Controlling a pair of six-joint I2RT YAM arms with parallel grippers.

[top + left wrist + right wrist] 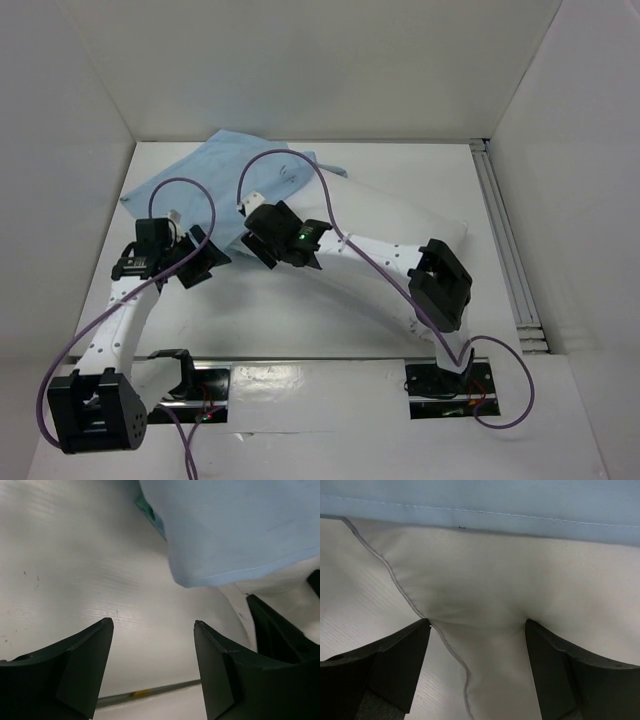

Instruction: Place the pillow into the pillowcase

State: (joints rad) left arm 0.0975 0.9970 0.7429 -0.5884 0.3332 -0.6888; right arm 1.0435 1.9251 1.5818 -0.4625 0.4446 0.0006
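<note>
Right now the pillow (390,212) lies under my right arm, with the pillowcase (205,168) overlapping its far-left end. Both look soft and light, so I'd pinch the pillow's seamed edge. Left gripper (152,625) and right gripper (477,625) gape wide — empty.

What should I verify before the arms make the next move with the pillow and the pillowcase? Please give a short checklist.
1. Left gripper open and empty: ok; only the table shows between its jaws.
2. Right gripper open: ok; it hangs over a seamed edge of the pillow and grips nothing.
3. Pillow inside the pillowcase: not ok; most of the pillow lies bare, to the right of it.
4. Pillowcase edge near a gripper: ok; a blue edge lies just ahead of each one.
5. Pillowcase mouth open: cannot tell.
</note>
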